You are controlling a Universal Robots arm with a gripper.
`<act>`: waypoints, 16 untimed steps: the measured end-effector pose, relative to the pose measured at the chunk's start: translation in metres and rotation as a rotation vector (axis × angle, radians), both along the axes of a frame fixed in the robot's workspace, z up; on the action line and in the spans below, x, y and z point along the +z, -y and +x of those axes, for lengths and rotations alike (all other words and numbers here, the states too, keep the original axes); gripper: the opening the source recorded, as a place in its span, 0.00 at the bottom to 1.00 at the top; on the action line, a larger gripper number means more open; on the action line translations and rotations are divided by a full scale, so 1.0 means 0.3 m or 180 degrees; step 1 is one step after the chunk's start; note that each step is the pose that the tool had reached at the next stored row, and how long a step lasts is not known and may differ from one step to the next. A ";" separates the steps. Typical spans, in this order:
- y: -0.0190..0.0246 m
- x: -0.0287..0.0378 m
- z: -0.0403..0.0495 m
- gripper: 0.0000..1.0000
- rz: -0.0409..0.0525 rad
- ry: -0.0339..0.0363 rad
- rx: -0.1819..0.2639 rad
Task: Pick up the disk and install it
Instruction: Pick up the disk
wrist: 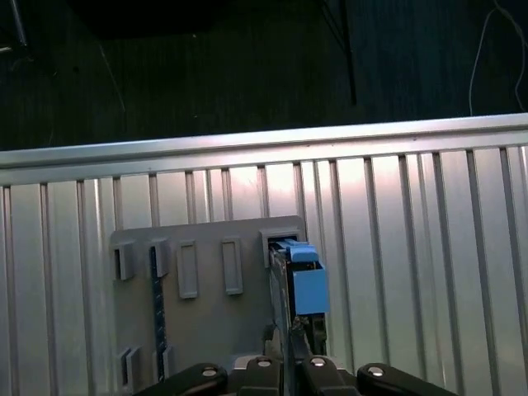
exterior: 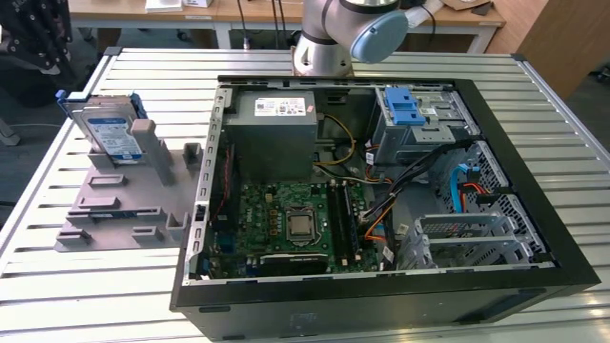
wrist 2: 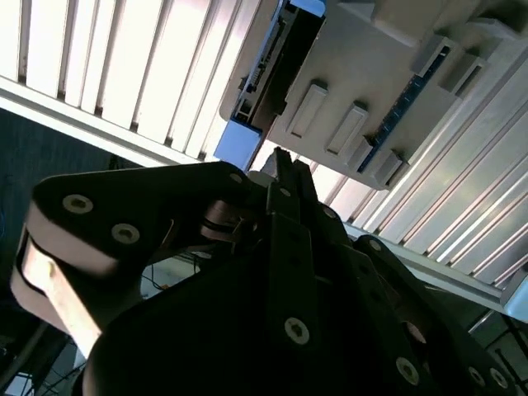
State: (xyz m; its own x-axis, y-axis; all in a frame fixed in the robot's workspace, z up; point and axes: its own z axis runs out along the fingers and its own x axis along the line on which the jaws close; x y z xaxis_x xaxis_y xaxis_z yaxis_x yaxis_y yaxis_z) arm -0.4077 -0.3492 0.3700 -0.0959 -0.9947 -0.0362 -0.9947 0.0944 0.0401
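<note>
The disk (exterior: pixel 107 132) stands on edge in the back slot of a grey holder (exterior: pixel 124 207), on the table at the exterior view's left. It is silver with a blue-and-white label and a blue bracket. In the first wrist view the disk (wrist: pixel 307 285) is seen edge-on, and my gripper (wrist: pixel 293 337) hangs just above it, fingers pressed together. In the second wrist view the gripper (wrist 2: pixel 289 165) is shut with nothing between its tips, a short way off the disk (wrist 2: pixel 264 74) and the holder (wrist 2: pixel 388 74).
An open black computer case (exterior: pixel 533 279) lies on the slatted metal table (exterior: pixel 96 286). Inside are a grey drive cage (exterior: pixel 424 132) with a blue latch, a power supply box (exterior: pixel 276 121), a green motherboard (exterior: pixel 296 221) and loose cables. The arm's base (exterior: pixel 329 43) stands behind the case.
</note>
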 end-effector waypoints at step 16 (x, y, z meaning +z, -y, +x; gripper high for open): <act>-0.016 -0.024 -0.017 0.53 -0.0024 0.0116 0.0001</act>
State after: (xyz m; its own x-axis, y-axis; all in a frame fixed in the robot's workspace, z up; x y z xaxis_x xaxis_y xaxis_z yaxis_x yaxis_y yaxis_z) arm -0.4129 -0.3444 0.3629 -0.0942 -0.9950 -0.0322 -0.9956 0.0941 0.0032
